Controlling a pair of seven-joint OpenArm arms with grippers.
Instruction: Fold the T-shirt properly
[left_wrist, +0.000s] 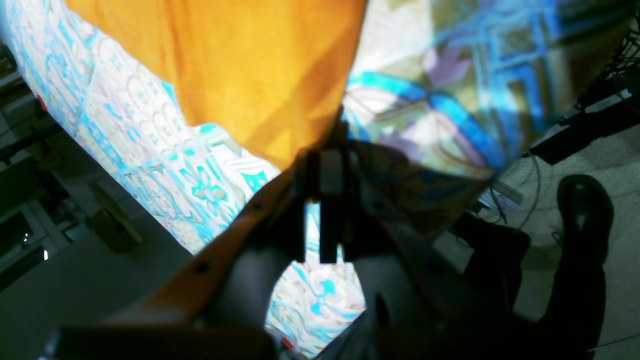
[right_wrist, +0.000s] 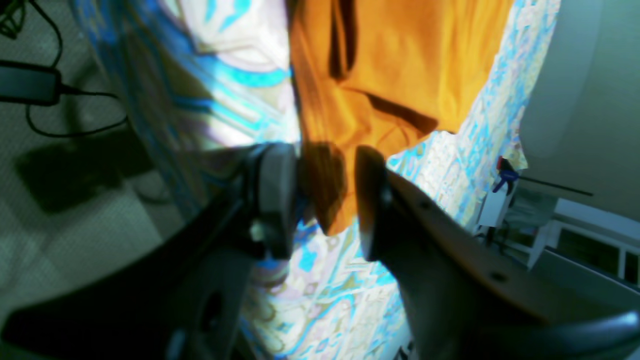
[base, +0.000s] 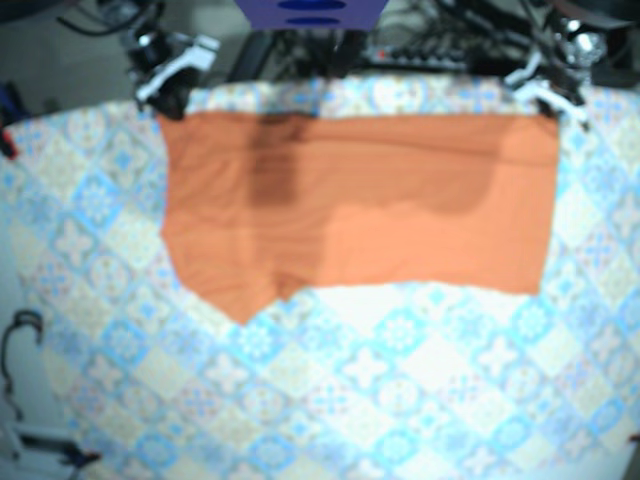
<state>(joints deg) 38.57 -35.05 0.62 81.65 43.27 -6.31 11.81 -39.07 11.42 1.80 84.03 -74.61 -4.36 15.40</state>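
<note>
While the left gripper (left_wrist: 324, 172) pinches the orange fabric T-shirt's (left_wrist: 240, 75) corner, the right gripper (right_wrist: 325, 195) straddles another, jaws parted.

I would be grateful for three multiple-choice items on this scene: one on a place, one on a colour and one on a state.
1. In the base view, where does the T-shirt lie on the table?
A. Along the top edge
B. In the bottom left corner
C. Hanging off the bottom edge

2. What colour is the T-shirt?
A. Green
B. Orange
C. Black

3. How do the jaws of the right gripper stand?
A. Shut tight on nothing
B. Apart, with a corner of the shirt between them
C. Out of every view

Answers:
1. A, since the base view shows the shirt spread flat against the top edge, with bare patterned cloth below it.
2. B, since it shows plain orange in all three views.
3. B, since the right wrist view shows a wide gap between the jaws with orange cloth in it.
</note>
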